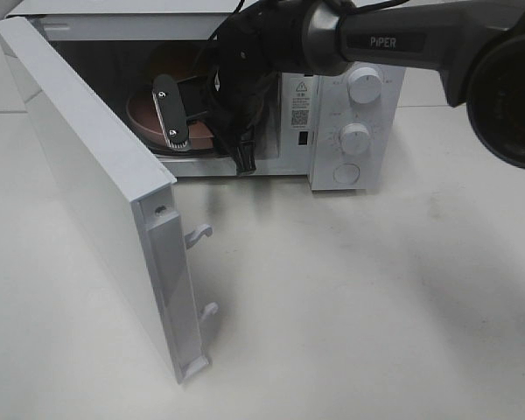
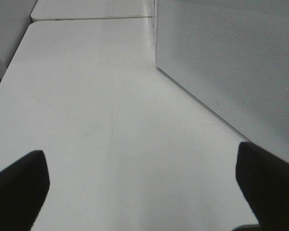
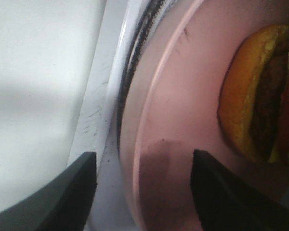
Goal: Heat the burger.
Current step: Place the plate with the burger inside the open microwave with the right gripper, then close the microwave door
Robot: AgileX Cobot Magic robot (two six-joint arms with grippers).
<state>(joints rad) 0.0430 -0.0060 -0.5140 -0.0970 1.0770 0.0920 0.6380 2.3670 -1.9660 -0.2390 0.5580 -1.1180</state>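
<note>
Microwave (image 1: 341,122), door (image 1: 87,192) swung open. Inside: pink plate (image 3: 183,110) w/ burger (image 3: 257,96) on it. R gripper (image 3: 142,161) in the cavity, jaws spread, plate rim between them, nothing pinched. Burger sits just past the finger over the plate, apart from it. L gripper (image 2: 142,159) spread wide, empty, low over white table (image 2: 96,106). Perforated white panel (image 2: 231,62) just beside it.

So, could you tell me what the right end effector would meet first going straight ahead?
Most likely the pink plate, right ahead of the right end effector; the burger sits to one side, though depth is unclear.
</note>
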